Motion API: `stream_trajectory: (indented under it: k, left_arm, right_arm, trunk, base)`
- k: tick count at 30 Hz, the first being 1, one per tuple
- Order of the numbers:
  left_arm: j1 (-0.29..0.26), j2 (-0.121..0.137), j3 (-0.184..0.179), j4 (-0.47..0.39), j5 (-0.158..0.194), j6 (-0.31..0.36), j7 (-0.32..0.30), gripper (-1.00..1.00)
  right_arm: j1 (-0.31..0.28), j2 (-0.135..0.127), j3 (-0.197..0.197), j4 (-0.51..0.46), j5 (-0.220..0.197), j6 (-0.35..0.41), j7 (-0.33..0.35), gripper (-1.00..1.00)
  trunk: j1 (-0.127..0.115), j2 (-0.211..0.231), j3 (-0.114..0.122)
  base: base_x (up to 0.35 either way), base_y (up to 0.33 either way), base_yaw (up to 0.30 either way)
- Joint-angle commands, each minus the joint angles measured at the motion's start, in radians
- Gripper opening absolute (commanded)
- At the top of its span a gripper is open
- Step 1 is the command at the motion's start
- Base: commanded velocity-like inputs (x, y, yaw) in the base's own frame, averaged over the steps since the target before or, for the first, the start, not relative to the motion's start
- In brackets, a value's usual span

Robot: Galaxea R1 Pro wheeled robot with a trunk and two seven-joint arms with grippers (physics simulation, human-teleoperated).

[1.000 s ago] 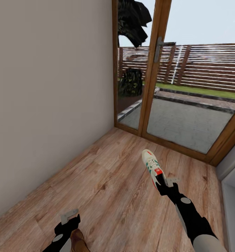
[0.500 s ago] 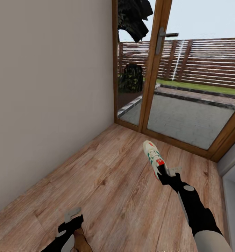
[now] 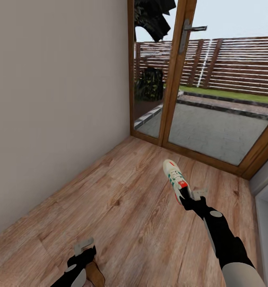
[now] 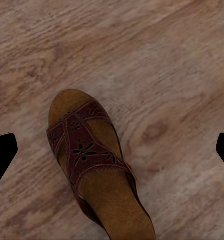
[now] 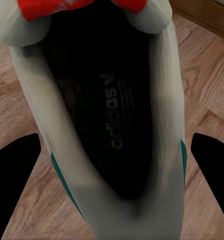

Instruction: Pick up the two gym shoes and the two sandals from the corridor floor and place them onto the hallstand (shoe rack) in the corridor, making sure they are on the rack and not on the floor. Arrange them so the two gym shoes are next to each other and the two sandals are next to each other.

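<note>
In the head view my right gripper (image 3: 188, 196) is shut on the heel of a cream-white gym shoe (image 3: 173, 178) with green stripes and a red tongue patch. It holds the shoe above the wood-plank corridor floor (image 3: 122, 191), toe pointing away. The right wrist view looks into the gym shoe (image 5: 112, 125), which sits between the two black fingers (image 5: 14, 175). My left gripper (image 3: 84, 249) hangs low at the near left, open. A brown sandal (image 3: 95, 273) lies on the floor under it. The sandal (image 4: 92, 165) shows centred and well clear of both fingers (image 4: 2, 155).
A plain beige wall (image 3: 50, 99) runs along the left. A wood-framed glass door (image 3: 178, 79) with a metal handle closes the far end. A pale white furniture edge (image 3: 266, 223) shows at the right; I cannot tell whether it is the hallstand.
The whole view has drifted, so the camera moved. The gym shoe stays in my right gripper. My left gripper stays open over the sandal.
</note>
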Motion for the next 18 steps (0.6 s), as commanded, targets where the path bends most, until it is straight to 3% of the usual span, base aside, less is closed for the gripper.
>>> stream_trajectory:
  k: [1, 18]
  left_arm:
    - [-0.001, -0.001, -0.002, 0.0, 0.011, -0.004, 0.001, 1.0]
    - [-0.001, -0.019, 0.001, 0.0, 0.013, 0.0, 0.017, 1.0]
  right_arm:
    - [-0.001, 0.0, -0.002, -0.002, 0.009, 0.003, 0.009, -1.0]
    - [-0.001, 0.0, -0.003, -0.002, 0.008, 0.003, 0.009, -1.0]
  trunk:
    - [0.004, -0.008, -0.006]
    - [0.069, -0.127, -0.086]
  base:
    - [0.0, 0.0, 0.0]
    - [0.0, 0.0, 0.0]
